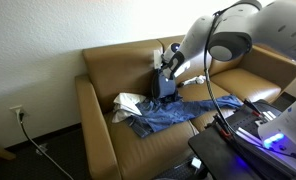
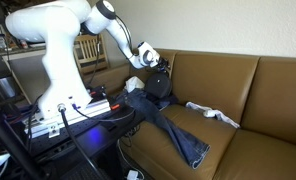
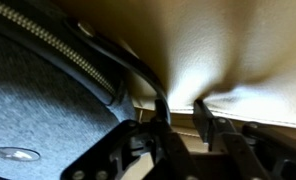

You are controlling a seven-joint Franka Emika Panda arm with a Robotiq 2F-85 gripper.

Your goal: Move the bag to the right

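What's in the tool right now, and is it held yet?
Only the bag's thin black strap, which runs into the tool between its fingers; it isn't held yet, the fingers are still closing.

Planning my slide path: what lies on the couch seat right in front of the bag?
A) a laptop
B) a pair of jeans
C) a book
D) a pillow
B: in an exterior view, blue jeans lie spread out in front of the dark bag.

Arm (image 2: pixel 58 45): glossy white, fat rounded links, dark joint rings; blk cable (image 1: pixel 211 62) alongside; hand (image 2: pixel 153 61) blk.
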